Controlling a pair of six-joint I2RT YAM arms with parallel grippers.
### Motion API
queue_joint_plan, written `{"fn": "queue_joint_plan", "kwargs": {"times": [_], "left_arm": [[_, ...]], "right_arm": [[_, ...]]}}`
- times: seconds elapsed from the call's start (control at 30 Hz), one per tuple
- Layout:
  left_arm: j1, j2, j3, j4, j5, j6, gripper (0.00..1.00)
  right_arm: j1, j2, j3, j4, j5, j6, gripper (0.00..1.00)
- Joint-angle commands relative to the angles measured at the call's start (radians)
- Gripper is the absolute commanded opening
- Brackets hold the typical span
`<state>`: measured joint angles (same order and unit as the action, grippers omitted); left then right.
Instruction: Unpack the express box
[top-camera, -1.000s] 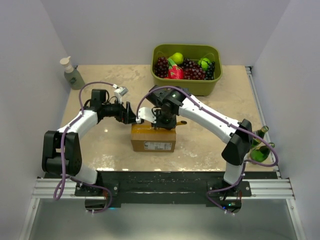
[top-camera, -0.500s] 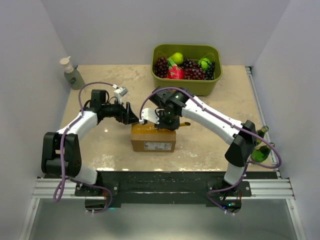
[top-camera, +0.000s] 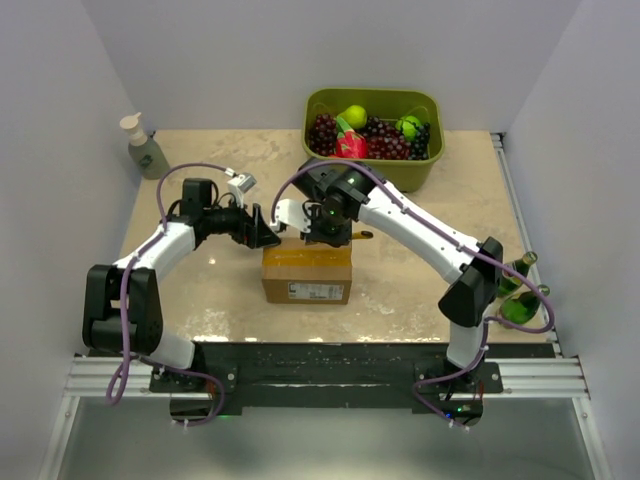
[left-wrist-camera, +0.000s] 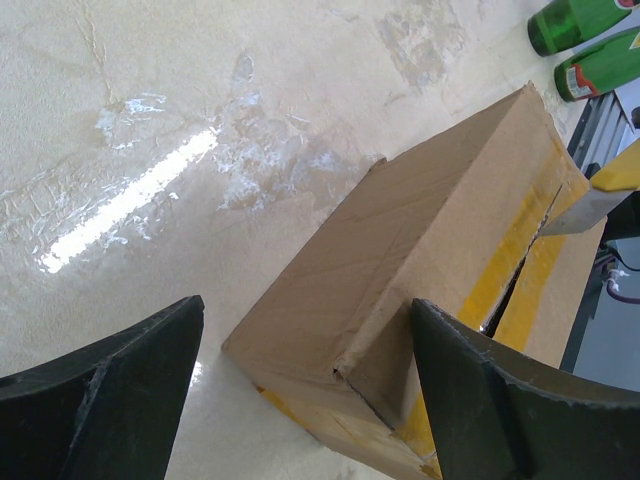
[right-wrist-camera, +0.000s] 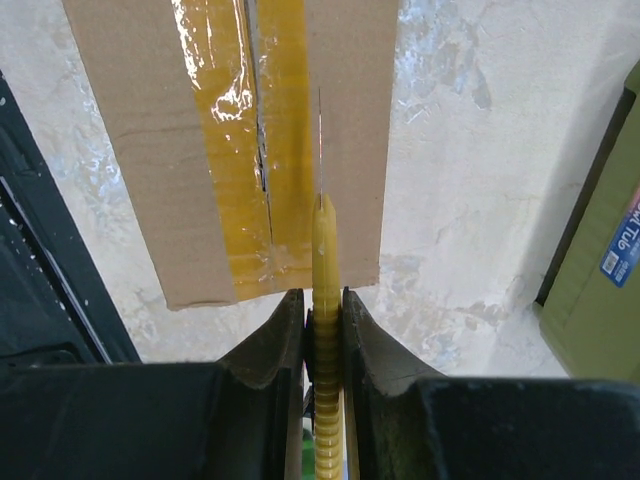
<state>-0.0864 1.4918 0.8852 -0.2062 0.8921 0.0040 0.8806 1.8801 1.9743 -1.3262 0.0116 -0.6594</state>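
At the middle of the counter (top-camera: 400, 290), the express box (top-camera: 307, 275) sits flat with its top still closed, near the green bin (top-camera: 385, 178) of fruit. The right tool (right-wrist-camera: 324, 305) is clamped on a yellow-handled knife (right-wrist-camera: 324, 400), its thin blade held over the box top. Over the past second that arm has drawn back from above the box top toward the far edge, lifting the blade away from the tape. A dark split now shows down the seam, so the cut looks largely made. The left tool (top-camera: 264, 231), fingers spread wide apart and holding nothing, stays by the box's left end, which shows between them in its wrist view. Parting the top and emptying the box appear to be what remains.
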Motion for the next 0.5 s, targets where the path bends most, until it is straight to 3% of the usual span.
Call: {"fn": "queue_joint_plan", "kwargs": {"times": [0.0,0.47], "left_arm": [[-0.012,0.008,-0.037,-0.048,-0.124,0.073,0.88],[-0.012,0.008,-0.042,-0.048,-0.128,0.073,0.88]], "right_arm": [[0.008,-0.064,-0.041,-0.085,-0.001,-0.019,0.0],[0.027,-0.047,-0.107,-0.085,0.028,-0.008,0.0]]}}
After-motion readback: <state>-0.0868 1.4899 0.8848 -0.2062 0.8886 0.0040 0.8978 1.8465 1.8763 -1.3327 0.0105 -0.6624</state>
